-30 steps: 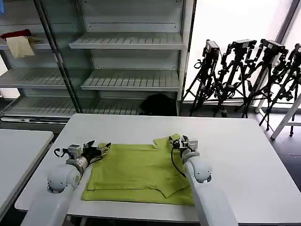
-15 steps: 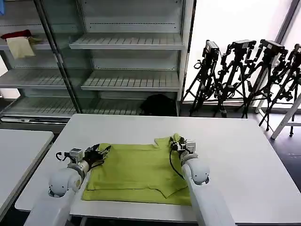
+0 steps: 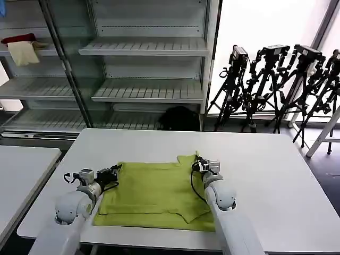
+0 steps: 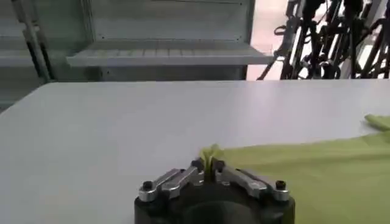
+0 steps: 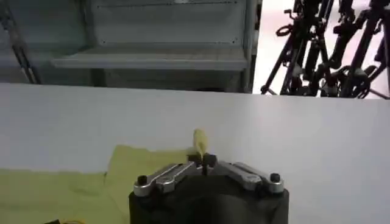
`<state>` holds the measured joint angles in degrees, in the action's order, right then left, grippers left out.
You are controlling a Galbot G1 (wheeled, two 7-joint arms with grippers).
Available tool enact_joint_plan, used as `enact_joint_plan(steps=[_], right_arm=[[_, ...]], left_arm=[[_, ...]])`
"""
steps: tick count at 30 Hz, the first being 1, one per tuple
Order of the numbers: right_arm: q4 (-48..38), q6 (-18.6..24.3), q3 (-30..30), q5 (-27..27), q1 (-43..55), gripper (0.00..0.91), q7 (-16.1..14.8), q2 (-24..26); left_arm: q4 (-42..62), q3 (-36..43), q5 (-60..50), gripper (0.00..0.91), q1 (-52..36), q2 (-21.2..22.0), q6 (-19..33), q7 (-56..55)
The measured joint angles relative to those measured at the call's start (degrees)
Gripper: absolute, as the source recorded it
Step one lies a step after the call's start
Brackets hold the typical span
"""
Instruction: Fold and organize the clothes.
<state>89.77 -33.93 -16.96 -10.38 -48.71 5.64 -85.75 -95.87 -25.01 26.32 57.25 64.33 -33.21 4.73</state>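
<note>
White table (image 3: 276, 170) carries the lime T-shirt (image 3: 154, 194) near its front; both arms stretch low, left end effector (image 3: 115, 171) and right end effector (image 3: 198, 165) each pinching a far corner

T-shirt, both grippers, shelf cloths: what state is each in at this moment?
T-shirt: partly folded, lying flat on the white table, far corners pinched.
Left gripper: shut on the shirt's far left corner.
Right gripper: shut on the shirt's far right corner.
Red cloth and cream cloth: draped on a shelf behind.
</note>
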Motion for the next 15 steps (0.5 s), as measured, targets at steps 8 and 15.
enact_joint_plan(steps=[8,15], right_arm=[[5.5,-0.1,0.3,-2.0,-2.0,0.0,1.1,1.4],[13.4,0.0,-0.8,-2.5,-8.1,0.0,0.5,2.9]], left_arm=[[-2.2,-1.6,1.7,0.0,0.7,-0.2,0.1,-0.9],[-6.9,-4.6,5.5,0.0,4.0,-1.4,0.7,-0.2]])
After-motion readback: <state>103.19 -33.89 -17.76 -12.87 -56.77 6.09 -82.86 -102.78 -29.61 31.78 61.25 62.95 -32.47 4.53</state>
